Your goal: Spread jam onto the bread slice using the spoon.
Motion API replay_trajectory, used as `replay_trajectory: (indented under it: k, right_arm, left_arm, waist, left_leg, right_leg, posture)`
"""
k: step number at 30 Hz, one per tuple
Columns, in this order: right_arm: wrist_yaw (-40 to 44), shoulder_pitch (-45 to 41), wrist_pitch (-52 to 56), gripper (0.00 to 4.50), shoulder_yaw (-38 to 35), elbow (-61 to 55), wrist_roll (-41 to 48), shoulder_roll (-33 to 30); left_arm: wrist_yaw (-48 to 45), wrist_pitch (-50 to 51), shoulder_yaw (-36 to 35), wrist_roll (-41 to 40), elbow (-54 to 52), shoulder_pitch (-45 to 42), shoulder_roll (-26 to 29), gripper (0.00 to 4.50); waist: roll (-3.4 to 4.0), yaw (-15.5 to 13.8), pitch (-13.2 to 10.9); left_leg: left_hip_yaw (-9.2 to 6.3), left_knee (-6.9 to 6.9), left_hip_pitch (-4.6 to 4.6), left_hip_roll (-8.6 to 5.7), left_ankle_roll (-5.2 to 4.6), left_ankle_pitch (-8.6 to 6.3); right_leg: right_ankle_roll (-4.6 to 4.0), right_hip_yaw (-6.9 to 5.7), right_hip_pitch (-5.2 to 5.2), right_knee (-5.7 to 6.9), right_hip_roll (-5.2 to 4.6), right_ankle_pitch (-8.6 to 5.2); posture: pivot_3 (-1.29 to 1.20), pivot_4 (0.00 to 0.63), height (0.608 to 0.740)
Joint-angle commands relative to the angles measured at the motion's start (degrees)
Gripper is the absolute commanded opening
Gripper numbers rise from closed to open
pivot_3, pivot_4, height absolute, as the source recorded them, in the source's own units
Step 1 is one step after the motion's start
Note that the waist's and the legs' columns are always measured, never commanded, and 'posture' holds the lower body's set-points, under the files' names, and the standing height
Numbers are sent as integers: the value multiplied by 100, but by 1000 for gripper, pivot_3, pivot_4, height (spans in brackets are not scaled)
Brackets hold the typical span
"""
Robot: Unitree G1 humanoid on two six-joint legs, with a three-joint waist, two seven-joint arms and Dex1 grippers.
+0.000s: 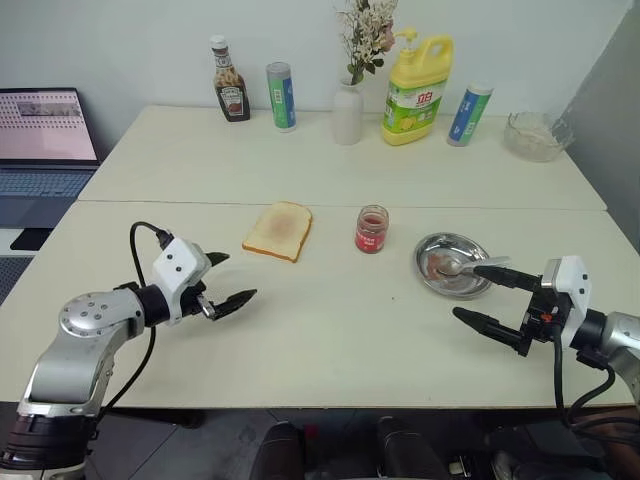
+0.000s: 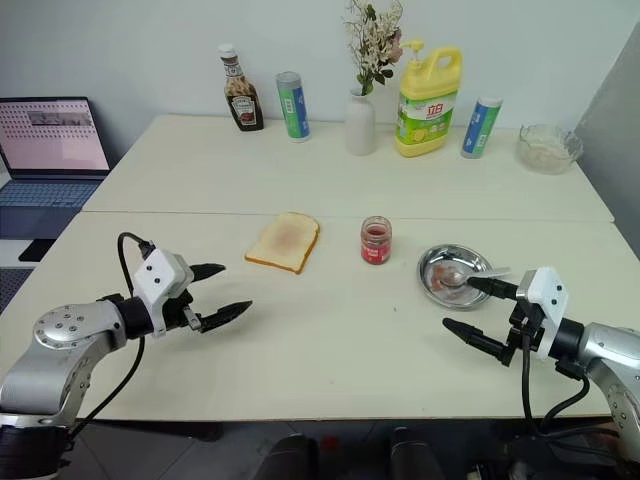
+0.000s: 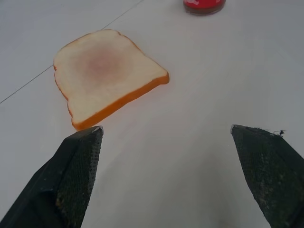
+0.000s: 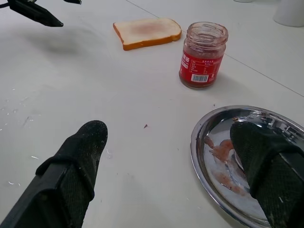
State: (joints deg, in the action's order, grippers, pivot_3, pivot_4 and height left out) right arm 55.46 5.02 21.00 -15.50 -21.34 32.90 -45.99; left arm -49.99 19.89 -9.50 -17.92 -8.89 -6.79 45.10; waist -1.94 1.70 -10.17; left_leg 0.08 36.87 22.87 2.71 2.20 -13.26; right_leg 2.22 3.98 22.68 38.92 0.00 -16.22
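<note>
Tan and dry but for a faint pinkish blush at its centre, the bread slice is lying flat on the tabletop, just left of the jam, which is sitting in its small open glass jar with the lid off. That blush is looking like a thin trace of jam at most, so I am judging the spreading as barely begun or about to be repeated; no thick red layer is showing on the bread.

The spoon is resting inside the steel dish to the right of the jar, its bowl down among reddish smears on the dish floor. Nothing is holding it.

The left gripper is hovering above the tabletop near the bread's front edge, its two black fingers spread wide and gripping nothing. The right gripper is hanging just beside the dish, one finger reaching over the dish rim, likewise wide apart and empty.

What is remaining, by my reading: taking up the spoon from the dish, loading it from the jar, carrying it across to the bread and smearing the face evenly.
</note>
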Motion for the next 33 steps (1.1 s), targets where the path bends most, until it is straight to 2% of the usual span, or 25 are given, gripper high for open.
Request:
replay_trajectory:
  k: [1, 7, 12, 17, 24, 33]
  right_arm:
    - [130, -27, -45, 4481, 27, -299, 102, -16]
    - [-495, -562, 580, 4481, 402, -763, 39, 29]
    - [-765, -1229, 1280, 4481, 565, -1168, 588, 74]
    - [-694, -1652, 1382, 4481, 868, -1249, 581, 94]
    - [-662, -1624, 1312, 4481, 995, -1308, 563, 200]
    - [-724, -1559, 1358, 4500, 908, -1377, 645, 252]
  left_arm:
    - [425, 4, -224, 48, 161, -244, -138, 4500]
    - [1526, 1007, -230, -15, 1054, -1293, -757, 4500]
    - [1992, 1620, -170, -26, 1938, -2244, -1228, 4500]
    - [1989, 1633, 53, 163, 3225, -3137, -1474, 4500]
    - [1822, 1503, 342, 446, 4442, -3867, -1642, 4500]
    - [1391, 1683, 717, 651, 4506, -3799, -1620, 1596]
  waist:
    - [0, 0, 0]
    - [-1, 0, 0]
    - [-2, -2, 1]
    - [-6, -3, 0]
    - [-7, -2, 0]
    - [-7, 0, 0]
  left_leg:
    - [-1, 1, 0, 0, 0, 0]
    - [-6, 10, 0, 0, 0, 0]
    - [-8, 11, 5, -4, 0, 1]
    - [-15, 9, 11, -5, 1, 0]
    - [-15, 8, 14, -7, 1, 0]
    - [-16, 8, 12, -6, 1, 0]
  right_leg:
    - [0, 0, 0, 1, 0, 0]
    - [9, -3, -2, 5, 4, 5]
    - [13, -3, -2, 5, 5, 8]
    - [-2, -13, 2, 2, 6, 18]
    - [-3, -14, 3, 1, 5, 18]
    - [-2, -13, 3, 3, 5, 18]
  posture:
    - [0, 150, 740]
    - [0, 150, 740]
    - [0, 150, 740]
    - [0, 150, 740]
    - [0, 150, 740]
    - [0, 150, 740]
